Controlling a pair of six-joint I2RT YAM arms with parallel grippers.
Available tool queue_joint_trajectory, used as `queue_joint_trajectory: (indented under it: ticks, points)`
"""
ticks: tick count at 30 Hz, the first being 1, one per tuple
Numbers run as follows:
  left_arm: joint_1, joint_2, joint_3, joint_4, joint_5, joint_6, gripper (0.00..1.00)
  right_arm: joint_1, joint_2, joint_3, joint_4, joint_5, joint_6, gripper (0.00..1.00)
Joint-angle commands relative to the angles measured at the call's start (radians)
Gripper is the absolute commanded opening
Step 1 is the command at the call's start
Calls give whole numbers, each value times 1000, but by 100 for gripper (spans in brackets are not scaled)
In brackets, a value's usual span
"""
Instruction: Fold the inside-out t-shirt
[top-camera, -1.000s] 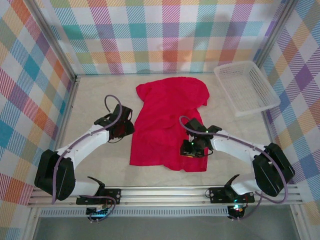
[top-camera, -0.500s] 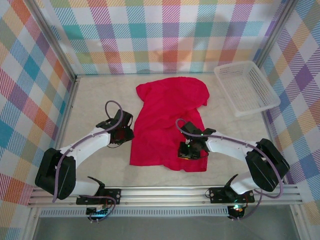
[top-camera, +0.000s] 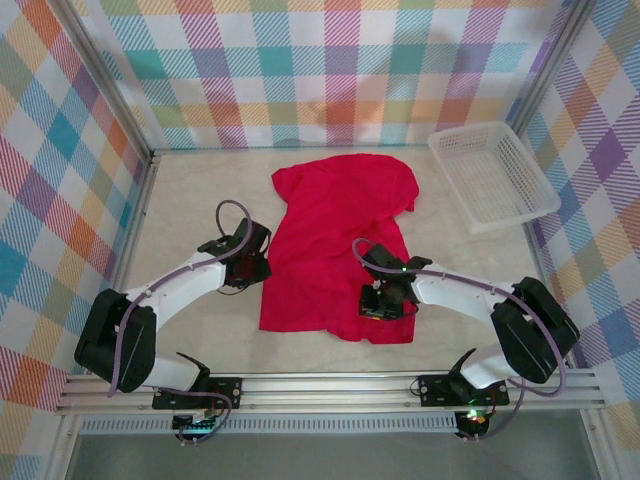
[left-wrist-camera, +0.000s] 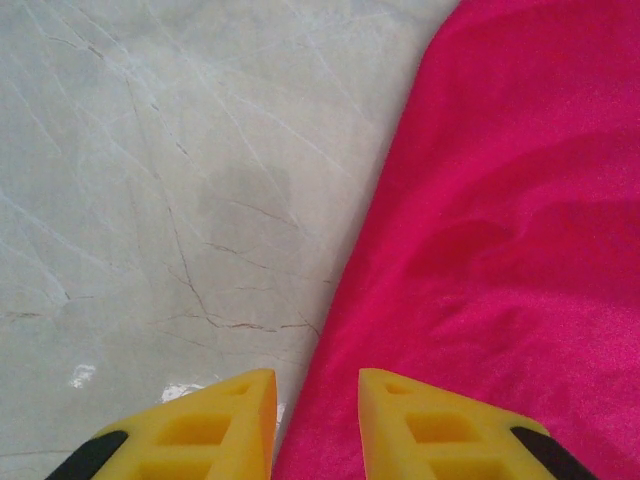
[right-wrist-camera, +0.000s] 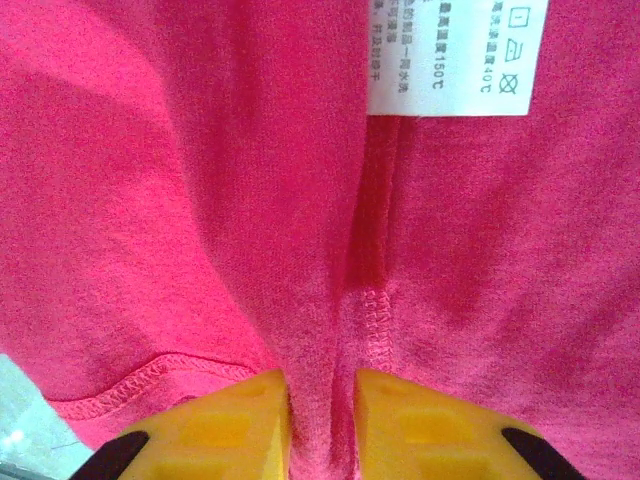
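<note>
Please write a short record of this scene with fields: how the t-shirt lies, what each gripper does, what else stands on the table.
t-shirt: crimson, spread on the table, hem toward the arms
tag: white, printed, showing beside a seam
left gripper: jaws astride the shirt's left edge, grip unclear
right gripper: jaws part open around a ridge of cloth near the hem
basket: white mesh, far right, apart from the shirt

Robot lab test cell: left arm (top-camera: 175, 283) and right arm (top-camera: 460, 290) bolted to an aluminium rail (top-camera: 330, 385) at the near edge, marble-look worktop (top-camera: 190, 190) boxed in by plaid-printed panels (top-camera: 330, 70), white mesh basket (top-camera: 492, 175) in the corner
</note>
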Motion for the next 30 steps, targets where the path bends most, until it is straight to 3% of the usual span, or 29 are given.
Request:
queue_joint_trajectory:
  ticks: [1, 20, 26, 30]
  points:
    - [-14, 13, 27, -36, -15, 2, 28, 7, 14, 37, -49, 35, -23, 24]
    - [-18, 33, 62, -65, -34, 36, 27, 7, 56, 100, -96, 60, -62, 18]
    - [-19, 38, 75, -72, -35, 41, 27, 7, 64, 109, -100, 59, -68, 14]
    - [-19, 41, 73, -72, -28, 42, 27, 6, 75, 112, -93, 51, -68, 3]
